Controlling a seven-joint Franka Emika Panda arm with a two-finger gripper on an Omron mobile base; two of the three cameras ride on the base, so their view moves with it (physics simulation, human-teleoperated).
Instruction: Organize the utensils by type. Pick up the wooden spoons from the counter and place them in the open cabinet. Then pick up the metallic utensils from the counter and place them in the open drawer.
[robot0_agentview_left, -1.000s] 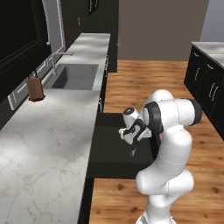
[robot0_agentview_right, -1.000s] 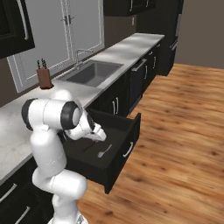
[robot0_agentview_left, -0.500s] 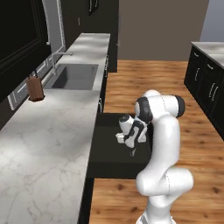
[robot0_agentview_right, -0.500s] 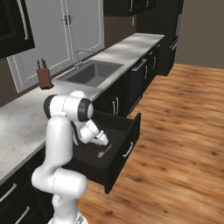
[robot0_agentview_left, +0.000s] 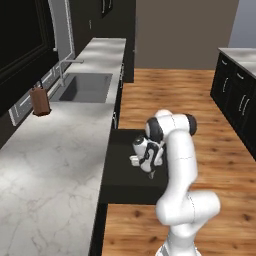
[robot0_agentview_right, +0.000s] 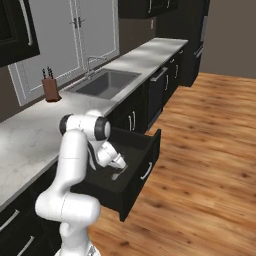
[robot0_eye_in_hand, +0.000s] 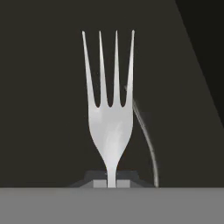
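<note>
Item: silver fork (robot0_eye_in_hand: 110, 113), four tines, clenched by its neck in the claw (robot0_eye_in_hand: 112, 183) and held over the dark floor of the open drawer (robot0_agentview_right: 131, 150); the hand view alone shows the tines and a thin curved silver piece (robot0_eye_in_hand: 146, 140) just behind them. Base views show the claw (robot0_agentview_left: 148, 165) low inside the drawer, white marble surface (robot0_agentview_left: 55, 150) alongside, with sink (robot0_agentview_left: 86, 87) and knife block (robot0_agentview_right: 50, 87).

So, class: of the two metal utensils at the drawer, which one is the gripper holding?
The fork: its neck sits clamped in the gripper, tines pointing away. The spoon lies loose in the open drawer.
</note>
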